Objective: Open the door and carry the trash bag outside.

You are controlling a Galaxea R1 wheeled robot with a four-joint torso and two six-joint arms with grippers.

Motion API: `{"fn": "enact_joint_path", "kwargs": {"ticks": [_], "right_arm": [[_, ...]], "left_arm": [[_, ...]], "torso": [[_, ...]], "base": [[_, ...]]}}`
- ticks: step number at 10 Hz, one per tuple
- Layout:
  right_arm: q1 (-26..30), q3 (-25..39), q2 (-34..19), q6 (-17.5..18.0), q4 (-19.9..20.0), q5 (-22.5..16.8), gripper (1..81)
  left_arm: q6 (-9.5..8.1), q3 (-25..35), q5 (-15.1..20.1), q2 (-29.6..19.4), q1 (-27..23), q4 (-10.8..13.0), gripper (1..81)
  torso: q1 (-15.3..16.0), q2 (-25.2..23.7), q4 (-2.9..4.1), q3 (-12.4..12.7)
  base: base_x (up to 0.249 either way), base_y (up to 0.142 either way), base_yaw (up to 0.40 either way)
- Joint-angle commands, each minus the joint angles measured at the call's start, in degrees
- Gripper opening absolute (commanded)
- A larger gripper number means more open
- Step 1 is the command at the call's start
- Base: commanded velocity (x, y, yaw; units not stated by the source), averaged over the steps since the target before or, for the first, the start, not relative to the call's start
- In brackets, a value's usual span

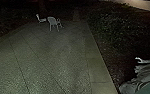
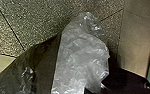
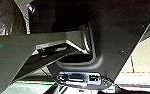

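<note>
wide grey paved path, free room along its middle, white thin-legged chair blocking far end, dark leafy bushes beside

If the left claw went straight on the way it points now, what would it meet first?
Probably the trash bag, at the pale, crumpled plastic in the middle of the left wrist view, with the paving behind it. Depth is unclear there.

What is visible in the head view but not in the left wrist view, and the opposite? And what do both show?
Head view: a pale chair, a second chair-like shape near it, and dark bushes.

Left wrist view: the crinkled trash bag, part dark, part whitish, close up.

Both: speckled paving with dark joints, and a smoother pale strip along it.
</note>
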Motion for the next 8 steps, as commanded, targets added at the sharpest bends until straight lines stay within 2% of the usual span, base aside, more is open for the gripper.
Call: {"fn": "enact_joint_path", "kwargs": {"ticks": [1,2,3,4,5,6,7,8], "right_arm": [[0.1,0.5,0.0,-0.1,-0.8,-2.3,81.1],[0.1,0.5,0.0,-0.1,-0.8,-2.3,81.1],[0.1,0.5,0.0,-0.1,-0.8,-2.2,81.1],[0.0,0.5,0.0,-0.1,-0.8,-2.2,81.1],[0.0,0.5,-0.1,-0.1,-0.7,-2.2,81.1],[0.0,0.5,-0.1,-0.1,-0.7,-2.2,81.1],[-0.1,0.5,-0.2,-0.1,-0.7,-2.2,81.1],[-0.1,0.5,-0.2,-0.1,-0.7,-2.2,81.1]], "left_arm": [[-2.73,-1.0,8.8,-4.2,-10.5,-0.3,1.0],[-2.73,-1.6,11.6,-4.0,-13.1,-1.0,1.0],[-2.73,-2.1,13.0,-3.6,-15.4,-1.2,1.0],[-2.73,-3.0,15.0,-3.2,-17.4,-1.9,1.0],[-2.81,-3.6,15.8,-2.9,-19.3,-2.5,1.0],[-2.81,-4.2,16.2,-2.7,-20.9,-2.9,1.0],[-2.81,-5.6,18.0,-2.2,-22.9,-3.1,1.0],[-2.81,-7.8,19.3,-1.4,-24.9,-3.1,1.0]], "torso": [[0.0,0.0,5.53,0.0],[0.0,0.0,5.98,0.1],[0.0,0.0,6.9,0.1],[0.0,0.0,8.43,0.1],[0.0,0.0,9.73,-2.2],[0.0,0.0,10.51,-3.3],[0.0,0.0,8.3,-0.4],[0.0,0.0,9.2,-1.4]], "base": [[0.0,0.0,0.0],[0.0,0.0,0.0],[0.0,0.0,0.0],[0.0,0.0,0.0],[0.0,0.0,0.0],[0.0,0.0,0.0],[0.0,0.0,0.0],[0.0,0.0,0.0]]}}
